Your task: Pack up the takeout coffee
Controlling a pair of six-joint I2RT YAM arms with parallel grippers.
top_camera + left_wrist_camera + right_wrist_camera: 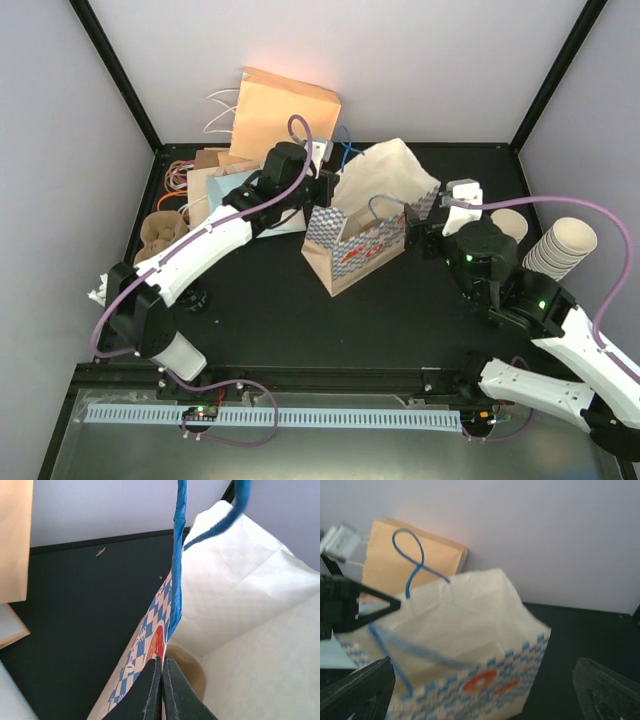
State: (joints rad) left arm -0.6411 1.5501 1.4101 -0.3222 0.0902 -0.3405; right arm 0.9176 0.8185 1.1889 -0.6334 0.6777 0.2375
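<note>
Okay, top view: blue-checked bag (355, 240) stands upright, left pincer (322, 188) at its back-left rim, right pincer (415, 235) against its right side. Left wrist: fingers together, apparently clamped on the bag's rim below the blue handle (176, 570). A rounded tan shape low inside the bag is probably the takeout coffee (192, 667), unconfirmed. Right wrist: fingers wide apart and empty, facing the bag, so the handle loop could snag them and tip bag and cup.

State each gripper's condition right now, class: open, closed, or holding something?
Left gripper: closed, pinching the paper bag at its rim.
Right gripper: open, holding nothing.
</note>
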